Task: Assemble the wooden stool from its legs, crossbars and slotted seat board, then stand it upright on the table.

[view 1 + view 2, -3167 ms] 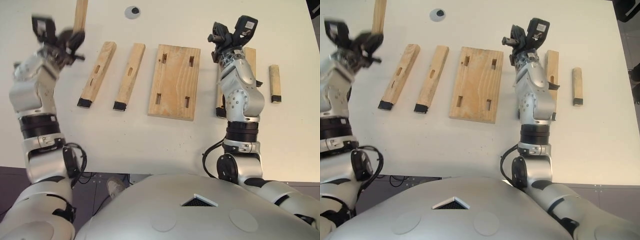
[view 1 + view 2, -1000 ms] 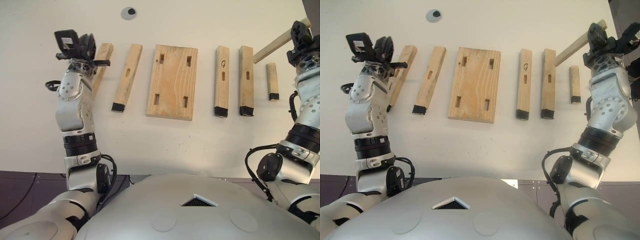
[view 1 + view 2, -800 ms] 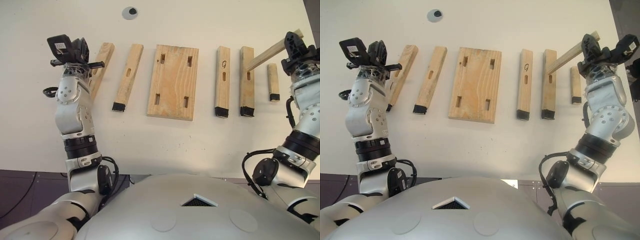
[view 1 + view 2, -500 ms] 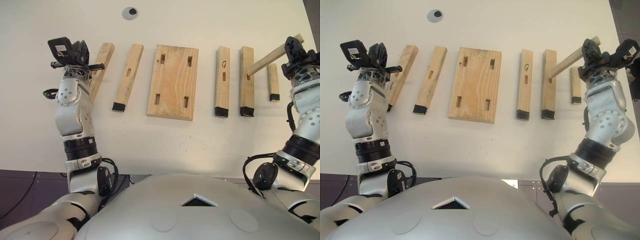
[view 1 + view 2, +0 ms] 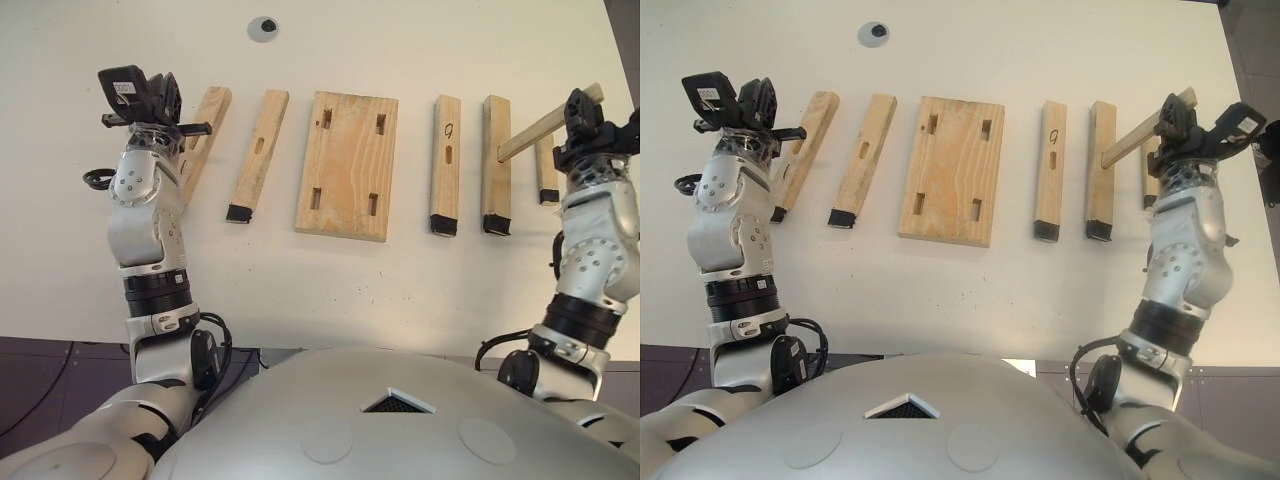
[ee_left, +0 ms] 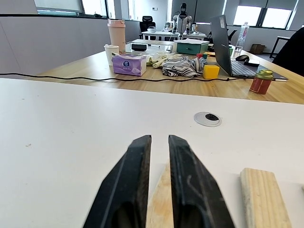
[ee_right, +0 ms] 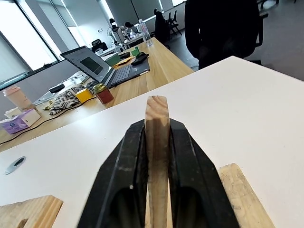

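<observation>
The slotted seat board point(image 5: 347, 165) lies flat mid-table. Two legs point(image 5: 258, 150) point(image 5: 205, 115) lie to its left, and two more point(image 5: 445, 160) point(image 5: 495, 190) to its right. My right gripper point(image 5: 585, 120) is shut on a long crossbar point(image 5: 535, 132), held slanted above the table. The bar's free end sits in the slot of the rightmost leg. A short crossbar point(image 5: 1150, 175) lies partly behind that gripper. My left gripper point(image 6: 160, 140) hovers over the far end of the leftmost leg point(image 6: 159, 204), shut to a thin slit and holding nothing.
A round grey grommet point(image 5: 264, 27) sits in the white table point(image 5: 330, 290) behind the parts. The table's front edge runs just before my arms. Its right edge is close beyond the short crossbar.
My right gripper has carried the long crossbar inward and nearer, swinging its free end into the slot of the rightmost leg. The left arm has hardly shifted since a second ago.
</observation>
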Robot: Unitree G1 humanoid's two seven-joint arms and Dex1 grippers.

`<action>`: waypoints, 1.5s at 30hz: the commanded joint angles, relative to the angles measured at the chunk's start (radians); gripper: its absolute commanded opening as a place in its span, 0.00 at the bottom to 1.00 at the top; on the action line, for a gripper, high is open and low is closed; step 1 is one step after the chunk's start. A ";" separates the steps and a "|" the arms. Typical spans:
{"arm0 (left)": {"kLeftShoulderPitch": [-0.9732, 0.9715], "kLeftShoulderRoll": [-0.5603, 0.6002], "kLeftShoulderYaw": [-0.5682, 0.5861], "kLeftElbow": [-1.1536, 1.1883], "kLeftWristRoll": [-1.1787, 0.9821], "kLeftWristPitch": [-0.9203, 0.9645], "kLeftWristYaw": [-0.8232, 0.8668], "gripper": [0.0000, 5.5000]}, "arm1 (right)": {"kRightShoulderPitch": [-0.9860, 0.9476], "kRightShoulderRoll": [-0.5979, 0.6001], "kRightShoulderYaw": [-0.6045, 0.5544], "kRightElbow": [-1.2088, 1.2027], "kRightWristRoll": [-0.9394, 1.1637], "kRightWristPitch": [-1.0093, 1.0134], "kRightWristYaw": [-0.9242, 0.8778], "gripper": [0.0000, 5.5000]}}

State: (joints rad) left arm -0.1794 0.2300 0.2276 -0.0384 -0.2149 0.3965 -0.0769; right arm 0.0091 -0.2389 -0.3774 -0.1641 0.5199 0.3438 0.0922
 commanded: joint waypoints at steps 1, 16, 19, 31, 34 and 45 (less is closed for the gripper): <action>-0.018 0.023 -0.013 0.010 0.008 0.033 -0.021 0.11 | 0.183 0.042 0.168 -0.029 -0.216 -0.138 0.002 0.07; -0.018 0.017 -0.018 0.016 0.013 0.046 -0.012 0.11 | 0.273 -0.004 0.252 0.081 -0.327 -0.263 0.102 0.19; 0.013 -0.014 -0.010 -0.002 0.011 0.029 0.019 0.11 | 0.238 -0.061 0.263 0.075 -0.322 -0.223 0.182 0.29; 0.265 -0.283 -0.011 -0.184 0.050 -0.122 0.248 0.11 | -0.135 -0.490 0.272 0.171 -0.281 0.128 0.595 0.58; 0.291 -0.315 -0.013 -0.176 0.056 -0.160 0.265 0.11 | -0.121 -0.540 0.307 0.172 -0.304 0.183 0.639 0.58; 0.312 -0.326 -0.002 -0.151 0.051 -0.206 0.285 0.11 | -0.142 -0.530 0.302 0.189 -0.293 0.169 0.690 0.58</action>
State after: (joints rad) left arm 0.1231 -0.0762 0.2295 -0.1992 -0.1708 0.1997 0.1993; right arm -0.1285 -0.7645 -0.0790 0.0123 0.2282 0.5183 0.7697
